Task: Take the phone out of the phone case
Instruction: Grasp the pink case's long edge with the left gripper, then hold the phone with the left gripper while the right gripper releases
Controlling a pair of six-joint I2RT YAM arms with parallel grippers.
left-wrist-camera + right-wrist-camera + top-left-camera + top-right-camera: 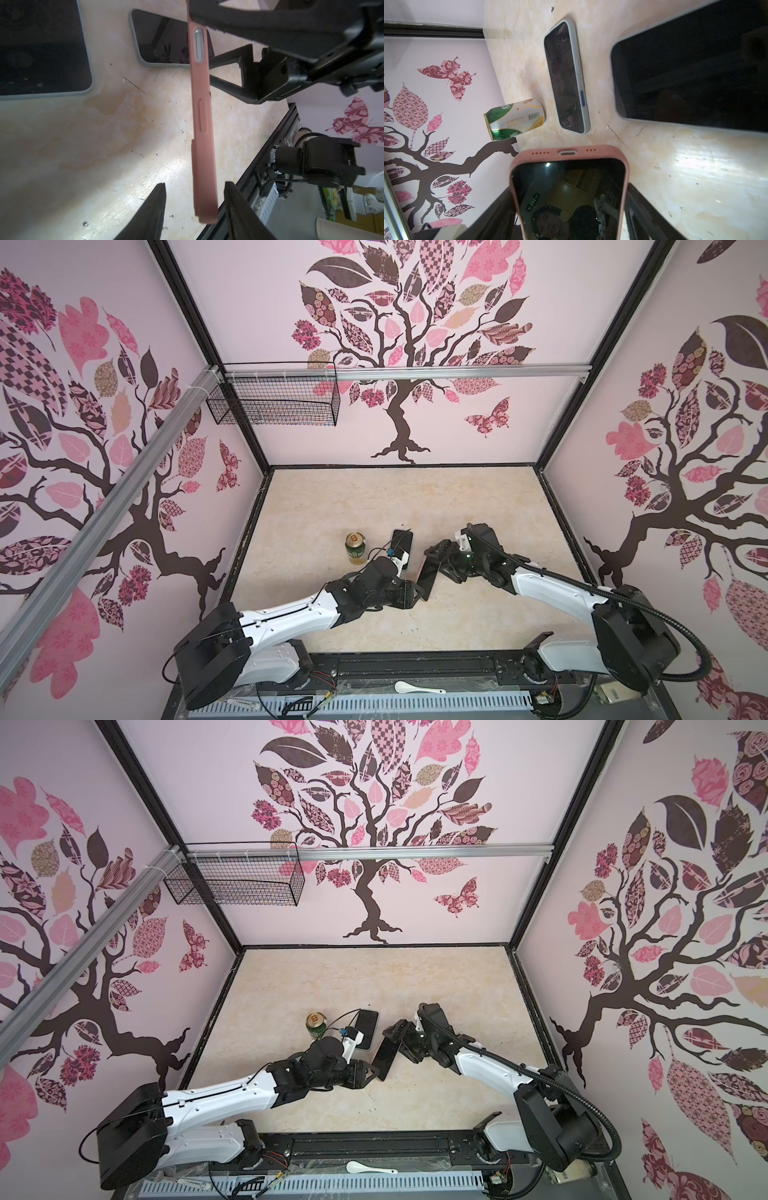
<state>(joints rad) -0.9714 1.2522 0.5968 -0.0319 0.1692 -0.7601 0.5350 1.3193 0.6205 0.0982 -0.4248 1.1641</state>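
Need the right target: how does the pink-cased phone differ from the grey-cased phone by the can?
The pink-cased phone is held tilted in the right pincer; the grey-cased phone lies flat on the table. The pink-cased phone's side button is silver; the grey-cased phone's is blue. Both are cased, screens dark.

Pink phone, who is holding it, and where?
The right gripper holds the pink phone by its two long sides, near the charging-port end. The left gripper straddles the opposite end with gaps, not gripping.

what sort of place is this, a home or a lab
Probably a robot test booth: left arm and right arm on a base rail, aluminium framing around tree-patterned walls, a can on the tabletop.
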